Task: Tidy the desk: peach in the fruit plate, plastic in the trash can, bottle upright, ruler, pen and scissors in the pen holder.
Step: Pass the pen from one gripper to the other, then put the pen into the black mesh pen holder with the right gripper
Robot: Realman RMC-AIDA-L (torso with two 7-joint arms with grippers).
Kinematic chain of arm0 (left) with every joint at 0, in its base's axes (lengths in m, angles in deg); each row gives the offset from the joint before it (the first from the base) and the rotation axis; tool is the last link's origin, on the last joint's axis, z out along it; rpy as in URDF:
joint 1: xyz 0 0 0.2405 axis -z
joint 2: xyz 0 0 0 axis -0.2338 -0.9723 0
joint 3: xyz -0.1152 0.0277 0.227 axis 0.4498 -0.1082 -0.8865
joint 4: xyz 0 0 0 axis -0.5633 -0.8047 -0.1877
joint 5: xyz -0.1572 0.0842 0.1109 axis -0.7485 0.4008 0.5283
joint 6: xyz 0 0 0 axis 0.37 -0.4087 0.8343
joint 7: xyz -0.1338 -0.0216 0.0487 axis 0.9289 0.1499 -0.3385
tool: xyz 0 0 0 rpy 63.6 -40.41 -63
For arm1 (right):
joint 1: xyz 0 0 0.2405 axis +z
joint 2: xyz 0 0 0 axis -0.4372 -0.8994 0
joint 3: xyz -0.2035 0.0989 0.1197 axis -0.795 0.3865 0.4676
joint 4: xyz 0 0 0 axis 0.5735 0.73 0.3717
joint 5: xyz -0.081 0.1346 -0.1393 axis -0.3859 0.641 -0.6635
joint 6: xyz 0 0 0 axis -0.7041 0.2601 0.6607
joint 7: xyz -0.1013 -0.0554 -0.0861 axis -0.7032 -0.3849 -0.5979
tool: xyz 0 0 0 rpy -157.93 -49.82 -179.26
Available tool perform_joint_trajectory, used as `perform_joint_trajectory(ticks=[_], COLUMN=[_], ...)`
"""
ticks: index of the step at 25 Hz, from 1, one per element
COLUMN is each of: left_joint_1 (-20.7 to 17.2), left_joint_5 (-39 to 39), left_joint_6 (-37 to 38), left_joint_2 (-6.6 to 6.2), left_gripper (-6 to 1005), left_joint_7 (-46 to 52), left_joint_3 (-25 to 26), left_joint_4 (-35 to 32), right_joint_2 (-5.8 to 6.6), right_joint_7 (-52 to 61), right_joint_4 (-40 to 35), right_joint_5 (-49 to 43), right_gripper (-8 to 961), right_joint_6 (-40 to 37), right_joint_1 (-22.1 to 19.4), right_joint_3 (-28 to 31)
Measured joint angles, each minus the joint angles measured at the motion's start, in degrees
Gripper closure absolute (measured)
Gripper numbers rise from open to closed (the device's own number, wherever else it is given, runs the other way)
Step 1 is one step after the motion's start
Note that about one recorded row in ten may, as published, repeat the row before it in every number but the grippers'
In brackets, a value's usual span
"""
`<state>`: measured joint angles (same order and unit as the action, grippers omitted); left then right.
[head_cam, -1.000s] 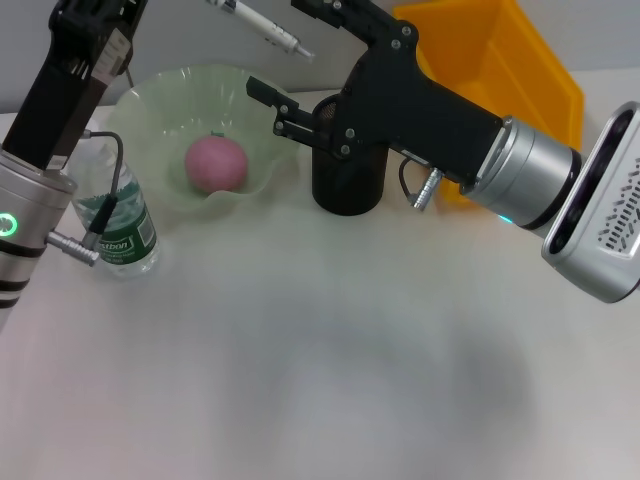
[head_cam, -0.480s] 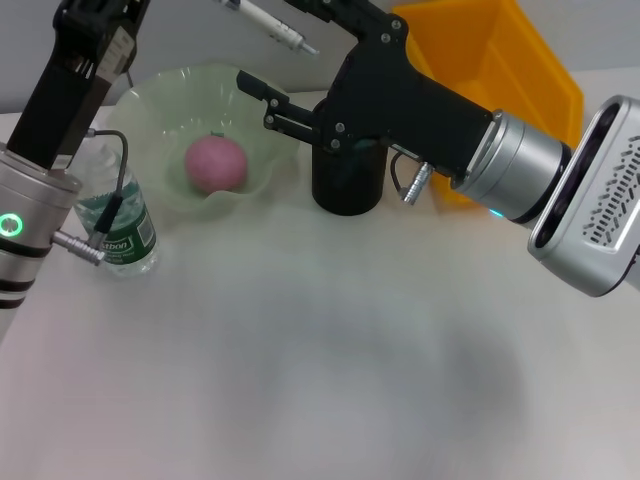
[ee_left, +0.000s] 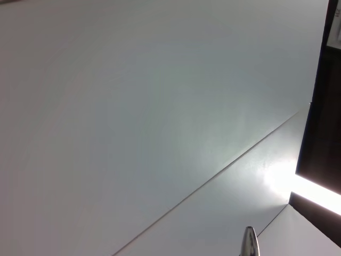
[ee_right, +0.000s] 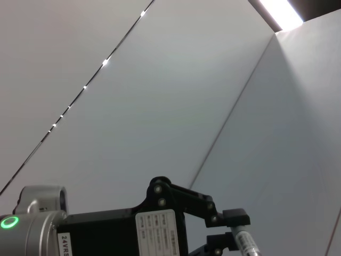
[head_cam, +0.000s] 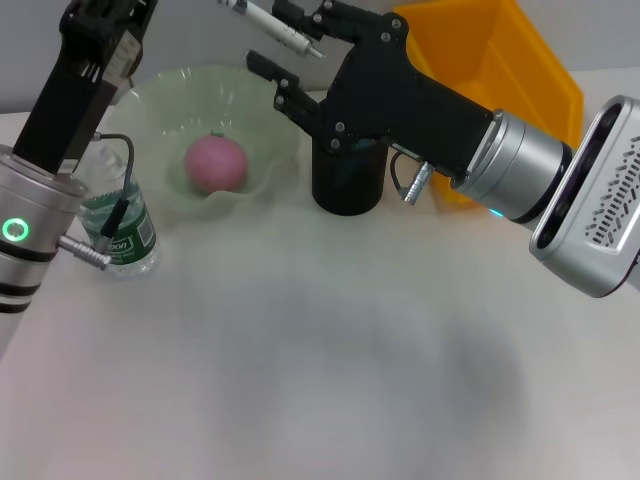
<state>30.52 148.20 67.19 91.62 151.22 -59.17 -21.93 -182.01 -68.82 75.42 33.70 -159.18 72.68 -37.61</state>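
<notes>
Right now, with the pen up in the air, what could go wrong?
1. The left tool holds the pen, and the right tool is open around its tip. A mistimed release would likely drop it towards the plate.
2. The right arm sits high over the holder and may knock it if lowered.
3. The left arm is close beside the upright bottle and could tip it.

Pink peach [head_cam: 215,164] in plate [head_cam: 160,105]; bottle [head_cam: 118,228] seemingly upright.
</notes>
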Motion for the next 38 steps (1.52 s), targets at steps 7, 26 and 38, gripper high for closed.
perform_joint_trajectory(ticks=[7, 26, 38], left_joint_1=[-0.2, -0.6, -1.6], left_joint_5=[0.0, 0.4, 0.4], left_joint_6=[-0.1, 0.2, 1.3], left_joint_2=[0.00, 0.00, 0.00], left_gripper=[860, 859, 590], left_joint_7=[0.0, 0.1, 0.0], left_joint_3=[0.0, 0.6, 2.0], left_joint_4=[0.3, 0.8, 0.7], right_joint_2=[0.00, 0.04, 0.00], right_joint_7=[0.0, 0.0, 0.0], right_joint_4=[0.0, 1.2, 2.1], right_joint_5=[0.0, 0.1, 0.1], right_gripper=[538, 828, 827], right_joint_6=[-0.3, -1.2, -2.3], right_joint_1=[-0.1, -0.4, -0.9], right_joint_3=[0.2, 2.3, 3.6])
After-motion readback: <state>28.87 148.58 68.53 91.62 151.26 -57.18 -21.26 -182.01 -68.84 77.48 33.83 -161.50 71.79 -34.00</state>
